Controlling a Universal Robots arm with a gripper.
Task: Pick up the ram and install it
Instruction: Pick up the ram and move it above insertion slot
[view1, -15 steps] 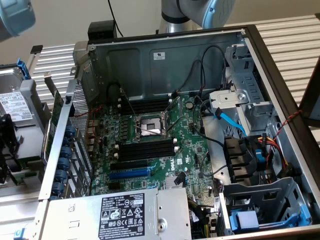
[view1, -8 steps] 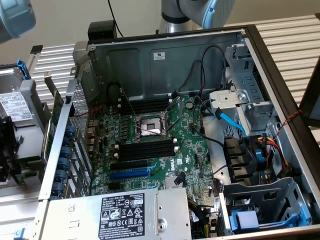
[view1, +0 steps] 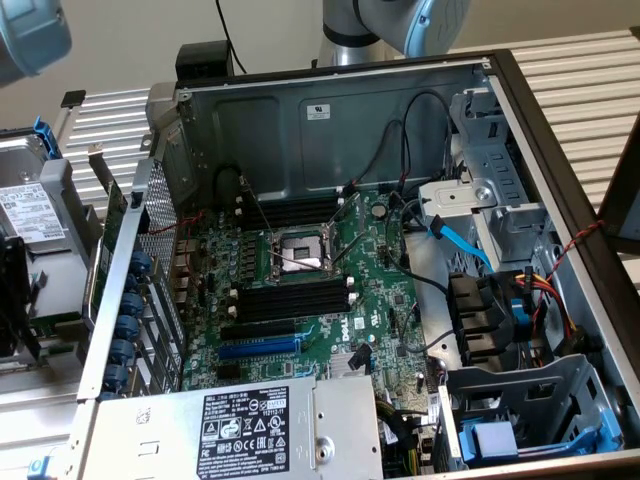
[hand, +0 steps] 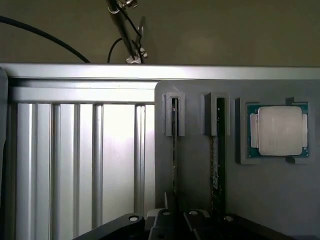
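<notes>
Claw: black gripper (hand: 176, 216) is pinching narrow, its jaws sitting tight on either side of one stick's thin edge.
Ram: long thin dark-green ram stick (hand: 174, 160) is standing on edge in a slot of the flat grey plastic holder (hand: 192, 165), its near end caught between the jaws.
Neighbour: second dark-green stick (hand: 216, 165) is standing in the next slot, just beside the first, its markings too small to read.
Processor: square chip with a dull silver metal lid (hand: 279, 131) is lying in a recess of the same holder.
Bench: ribbed aluminium rails (hand: 75, 165) are running alongside the holder.
Computer: open grey steel case (view1: 300, 130) is lying with its green motherboard (view1: 385, 290) facing up, a white "DELL" mark showing near the long black plastic memory slots (view1: 290, 300) and the bright blue expansion slot (view1: 258, 348).
Labels: black-and-white sticker (view1: 245, 430) is covering the top of the silver power supply, its fine print too small to read.
</notes>
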